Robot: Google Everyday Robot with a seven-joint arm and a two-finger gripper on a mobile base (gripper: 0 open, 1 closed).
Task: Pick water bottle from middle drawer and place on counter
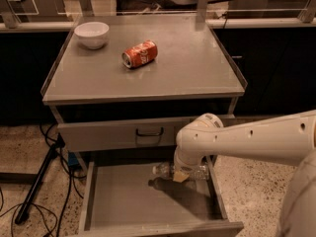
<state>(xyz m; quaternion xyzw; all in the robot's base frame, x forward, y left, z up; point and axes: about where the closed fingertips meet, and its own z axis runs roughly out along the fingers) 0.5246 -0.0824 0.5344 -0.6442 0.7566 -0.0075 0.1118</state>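
Observation:
The water bottle [164,170], clear plastic and lying on its side, hangs just above the flat grey floor of the open middle drawer [123,201] near its back right, casting a shadow below it. My gripper [180,175] reaches down from the white arm on the right and is shut on the bottle's middle; the arm hides most of the fingers. The counter [192,68] is the broad grey top above the drawers.
An orange-red soda can [140,54] lies on its side on the counter, and a white bowl [92,34] stands at the back left corner. A closed drawer front with a dark handle [149,132] sits just above the open drawer. Cables and a black stand [37,181] cross the floor at the left.

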